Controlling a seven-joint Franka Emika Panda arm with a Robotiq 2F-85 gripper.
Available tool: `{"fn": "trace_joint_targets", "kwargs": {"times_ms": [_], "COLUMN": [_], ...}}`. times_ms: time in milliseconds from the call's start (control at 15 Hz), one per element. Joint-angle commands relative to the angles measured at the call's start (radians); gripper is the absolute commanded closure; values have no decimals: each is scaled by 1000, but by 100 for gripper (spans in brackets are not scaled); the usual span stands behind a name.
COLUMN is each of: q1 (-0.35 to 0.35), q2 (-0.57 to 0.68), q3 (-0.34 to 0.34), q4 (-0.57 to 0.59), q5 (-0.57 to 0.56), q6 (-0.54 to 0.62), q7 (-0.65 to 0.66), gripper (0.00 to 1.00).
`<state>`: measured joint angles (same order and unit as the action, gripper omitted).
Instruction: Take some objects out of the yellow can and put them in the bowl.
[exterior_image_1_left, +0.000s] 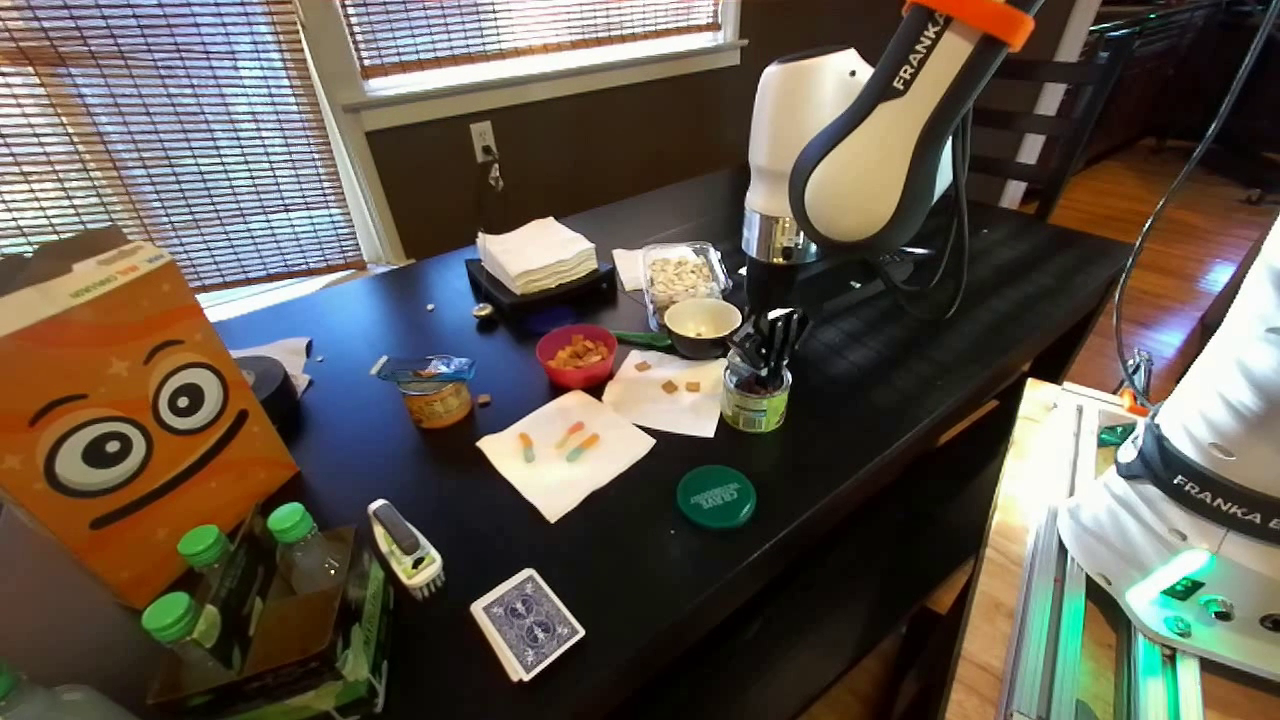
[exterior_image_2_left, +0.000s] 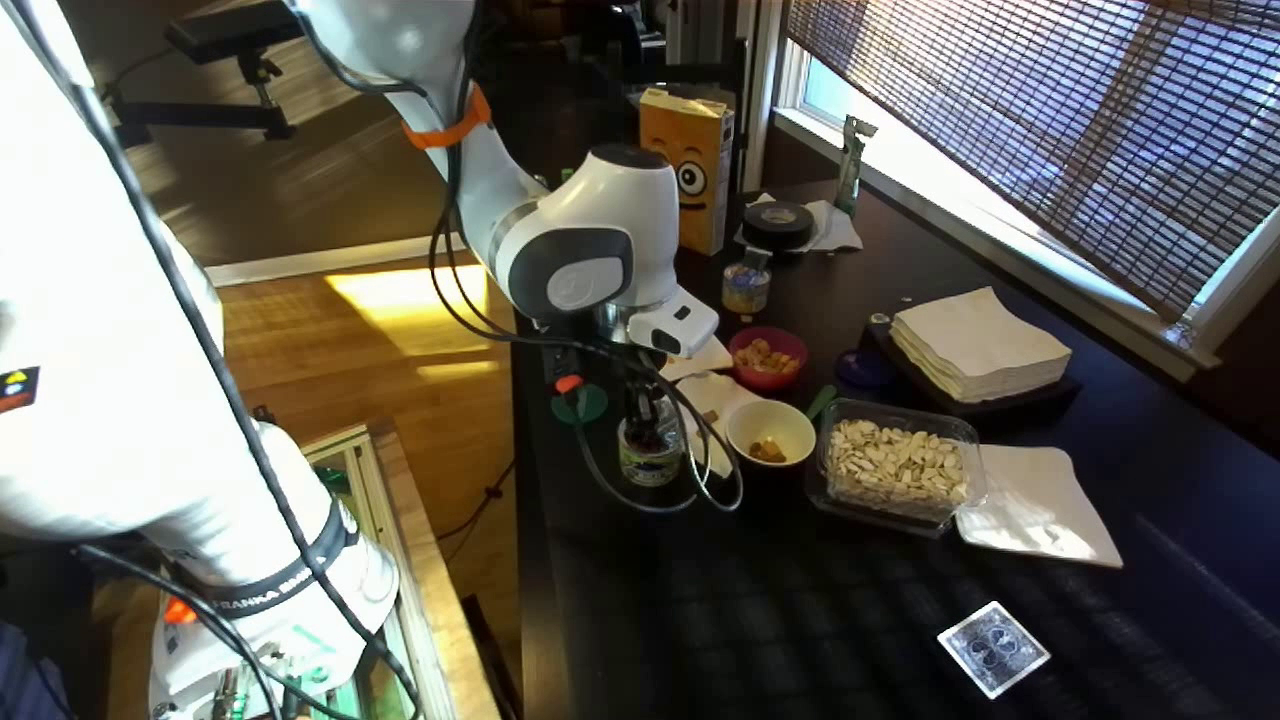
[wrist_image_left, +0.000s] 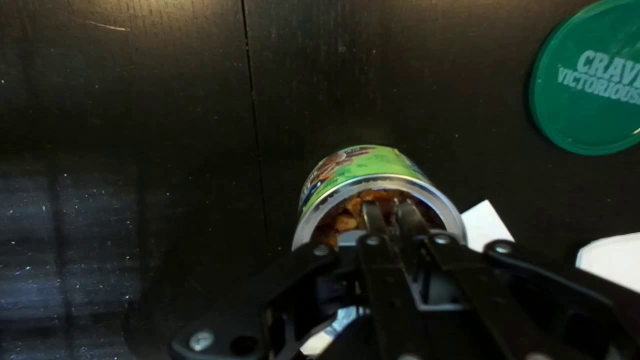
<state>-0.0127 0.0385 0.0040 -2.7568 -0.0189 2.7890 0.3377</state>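
Inside the yellow can (wrist_image_left: 369, 164), the tips of the gripper (wrist_image_left: 388, 206) nearly meet; whether around anything, I cannot tell.

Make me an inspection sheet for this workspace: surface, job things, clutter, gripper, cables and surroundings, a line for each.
Surface: dark wooden table, speckled in the wrist view.
Job's things: short yellow-green metal can, upright, uncovered, with orange-brown pieces inside; round cream-lined bowl holding some brown pieces.
Clutter: flat round green plastic lid, apart from the can; red round bowl of orange pieces; clear plastic tub of pale seeds.
Gripper: black metal gripper at the can, jaws close together, seemingly inside its rim; whether they hold a piece, cannot tell.
Cables: black cables loop near the can in an exterior view; contact unclear.
Surroundings: brown woven blinds hang beyond the table.
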Motion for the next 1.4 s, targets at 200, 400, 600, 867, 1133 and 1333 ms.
{"fn": "trace_joint_targets", "kwargs": {"times_ms": [200, 400, 600, 867, 1133, 1333], "q1": [19, 29, 44, 62, 75, 80], "q2": [63, 86, 102, 118, 139, 152], "q3": [-46, -63, -77, -93, -96, -94], "q4": [10, 17, 29, 43, 56, 65], "q5": [-89, -102, -110, -116, -107, -96], "q6": [77, 80, 76, 69, 67, 68], "q7": [85, 96, 99, 99, 88, 76], "gripper": [76, 78, 71, 57, 56, 73]}}
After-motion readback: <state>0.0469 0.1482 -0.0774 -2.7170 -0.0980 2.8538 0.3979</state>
